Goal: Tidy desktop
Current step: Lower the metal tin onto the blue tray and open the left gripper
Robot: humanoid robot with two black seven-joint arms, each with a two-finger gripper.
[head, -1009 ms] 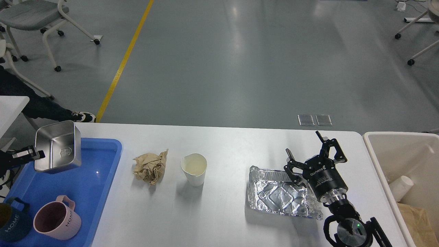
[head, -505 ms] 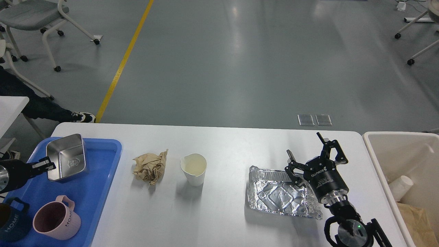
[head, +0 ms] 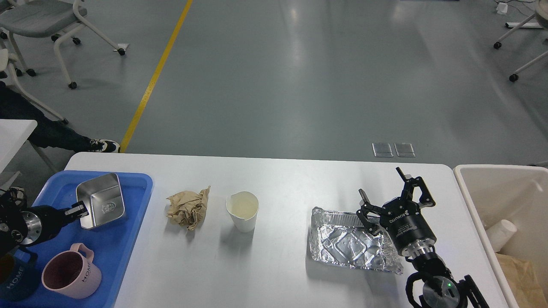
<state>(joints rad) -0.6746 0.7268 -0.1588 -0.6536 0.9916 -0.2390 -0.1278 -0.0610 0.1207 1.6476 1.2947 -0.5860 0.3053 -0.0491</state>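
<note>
The white desktop [head: 282, 179] holds a crumpled brown paper ball [head: 188, 208], a white paper cup [head: 242, 210] with a torn rim, and a crushed foil tray [head: 351, 239]. On the left, my left gripper [head: 80, 210] is shut on the rim of a square steel container [head: 102, 205], which sits tilted on the blue tray [head: 120, 252]. My right gripper [head: 381, 184] stands open over the foil tray's far right corner, with nothing between its fingers.
The blue tray also carries a pink mug [head: 70, 276] and a dark blue mug [head: 13, 282]. A beige bin [head: 471, 201] at the desktop's right end holds a paper cup [head: 501, 234] and brown paper [head: 522, 273]. Chairs stand on the floor beyond.
My left gripper has brought the steel container down and to the right, from tipped up in the air to lying on the blue tray. The right arm has barely moved.
</note>
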